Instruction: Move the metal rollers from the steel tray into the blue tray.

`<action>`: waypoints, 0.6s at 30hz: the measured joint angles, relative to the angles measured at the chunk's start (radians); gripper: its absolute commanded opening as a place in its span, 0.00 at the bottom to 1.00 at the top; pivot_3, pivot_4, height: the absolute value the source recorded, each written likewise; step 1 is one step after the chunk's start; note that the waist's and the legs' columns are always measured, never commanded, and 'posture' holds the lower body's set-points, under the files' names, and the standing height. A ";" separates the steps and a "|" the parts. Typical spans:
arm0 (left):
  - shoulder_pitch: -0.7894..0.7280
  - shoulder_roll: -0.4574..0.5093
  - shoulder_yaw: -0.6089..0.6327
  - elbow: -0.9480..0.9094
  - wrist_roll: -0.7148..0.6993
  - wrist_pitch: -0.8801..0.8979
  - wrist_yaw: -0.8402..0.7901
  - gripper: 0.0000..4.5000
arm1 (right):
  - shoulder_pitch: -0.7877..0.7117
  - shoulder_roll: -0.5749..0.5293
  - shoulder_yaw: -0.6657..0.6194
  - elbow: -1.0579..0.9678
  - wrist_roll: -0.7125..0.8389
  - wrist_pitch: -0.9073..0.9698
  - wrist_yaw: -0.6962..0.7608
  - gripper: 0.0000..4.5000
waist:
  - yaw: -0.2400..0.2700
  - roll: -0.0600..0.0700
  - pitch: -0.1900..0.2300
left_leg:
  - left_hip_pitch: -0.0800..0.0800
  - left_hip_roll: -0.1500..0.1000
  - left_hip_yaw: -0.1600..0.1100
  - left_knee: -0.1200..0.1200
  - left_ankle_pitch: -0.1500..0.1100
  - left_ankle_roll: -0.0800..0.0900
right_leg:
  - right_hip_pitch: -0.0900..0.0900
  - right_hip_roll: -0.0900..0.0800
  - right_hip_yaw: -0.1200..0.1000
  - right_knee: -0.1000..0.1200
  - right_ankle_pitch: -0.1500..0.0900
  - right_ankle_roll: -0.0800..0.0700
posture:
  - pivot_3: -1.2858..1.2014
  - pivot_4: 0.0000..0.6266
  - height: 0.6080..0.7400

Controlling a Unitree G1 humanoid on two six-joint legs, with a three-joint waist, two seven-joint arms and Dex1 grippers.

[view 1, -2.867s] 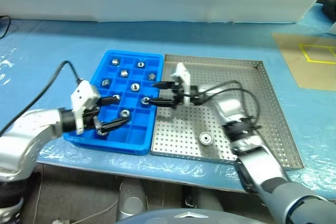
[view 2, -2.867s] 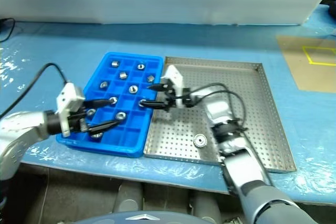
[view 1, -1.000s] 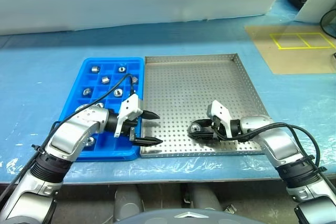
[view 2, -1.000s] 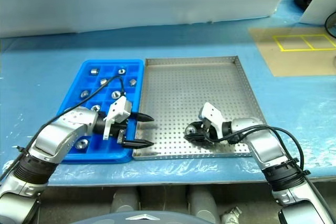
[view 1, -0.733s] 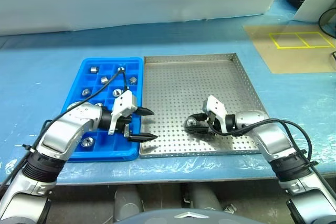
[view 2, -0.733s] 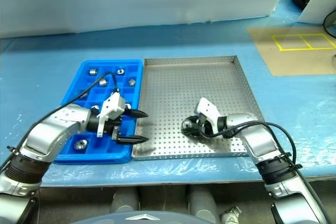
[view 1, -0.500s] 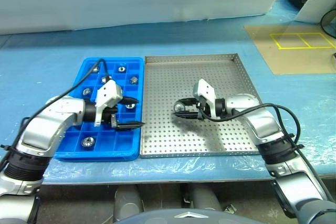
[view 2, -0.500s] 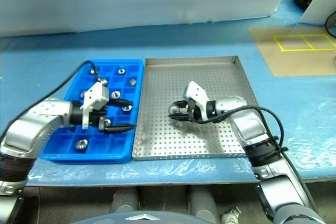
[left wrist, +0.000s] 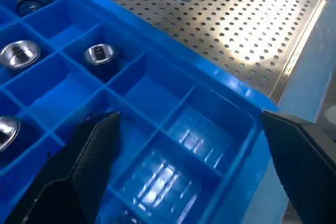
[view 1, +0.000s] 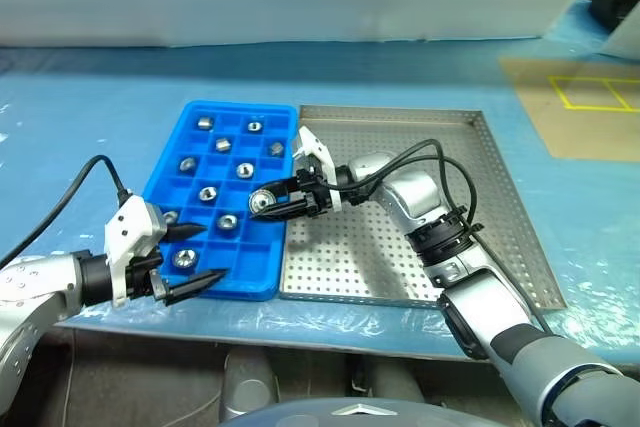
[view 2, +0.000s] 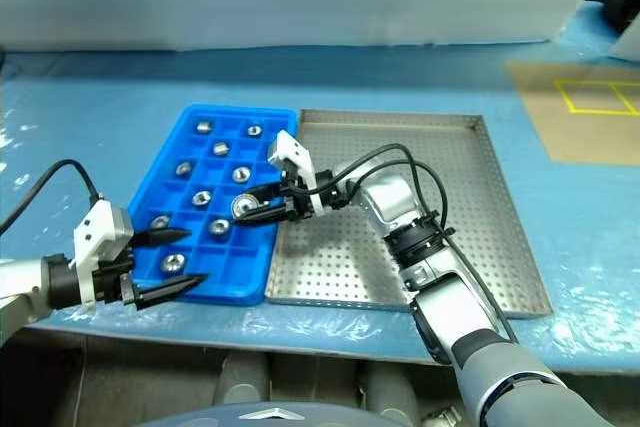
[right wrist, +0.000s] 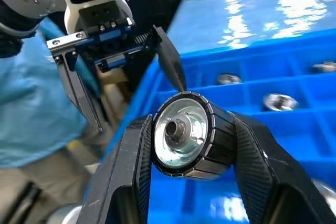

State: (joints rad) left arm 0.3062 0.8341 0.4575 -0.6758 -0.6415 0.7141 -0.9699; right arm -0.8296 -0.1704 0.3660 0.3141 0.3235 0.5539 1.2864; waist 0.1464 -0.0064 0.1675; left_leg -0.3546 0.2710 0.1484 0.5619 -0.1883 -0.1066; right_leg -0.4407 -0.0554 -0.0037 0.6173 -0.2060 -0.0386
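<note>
My right gripper (view 1: 266, 204) is shut on a metal roller (right wrist: 185, 134), a shiny cylinder with a central hole. It holds the roller just above the right-hand compartments of the blue tray (view 1: 252, 269). Several more metal rollers (view 1: 209, 193) lie in separate compartments of that tray. My left gripper (view 1: 212, 253) stands open and holds nothing. It hovers over the blue tray's near left corner and points toward the right gripper. In the left wrist view, its fingers (left wrist: 92, 153) frame bare compartments. The perforated steel tray (view 1: 340, 259) lies directly to the right of the blue tray.
Both trays rest on a table covered in blue plastic sheeting (view 1: 80, 117). A pale wall runs along the back. A brown board with yellow tape squares (view 1: 585, 107) lies at the far right. The table's front edge is close to the trays.
My right gripper has carried the roller from the steel tray's near part up and left to the blue tray. The left gripper drew back to the tray's near left corner. The camera also shifted.
</note>
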 measured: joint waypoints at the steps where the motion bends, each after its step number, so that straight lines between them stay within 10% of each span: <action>1: 0.032 -0.008 0.023 -0.020 -0.010 0.007 0.005 1.00 | -0.001 0.001 0.008 0.017 -0.004 -0.002 0.013 0.39 | 0.010 0.000 0.000 | 0.000 0.000 0.000 0.000 0.000 0.000 | 0.000 0.000 0.000 0.000 0.000 0.000 | 0.72 0.24 1.00; 18: 0.228 -0.054 0.167 -0.196 -0.123 0.037 0.125 1.00 | 0.037 -0.040 0.076 0.048 -0.087 -0.036 0.080 0.39 | 0.116 0.002 0.001 | 0.000 0.002 -0.001 -0.001 0.000 0.000 | 0.000 0.001 -0.001 0.000 -0.001 0.002 | 0.73 0.24 1.00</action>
State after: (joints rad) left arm 0.5342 0.7800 0.6241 -0.8719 -0.7644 0.7514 -0.8450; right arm -0.7931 -0.2104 0.4423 0.3620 0.2361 0.5179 1.3669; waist 0.2629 -0.0048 0.1683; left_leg -0.3548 0.2726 0.1471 0.5609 -0.1883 -0.1068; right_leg -0.4409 -0.0543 -0.0044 0.6170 -0.2075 -0.0362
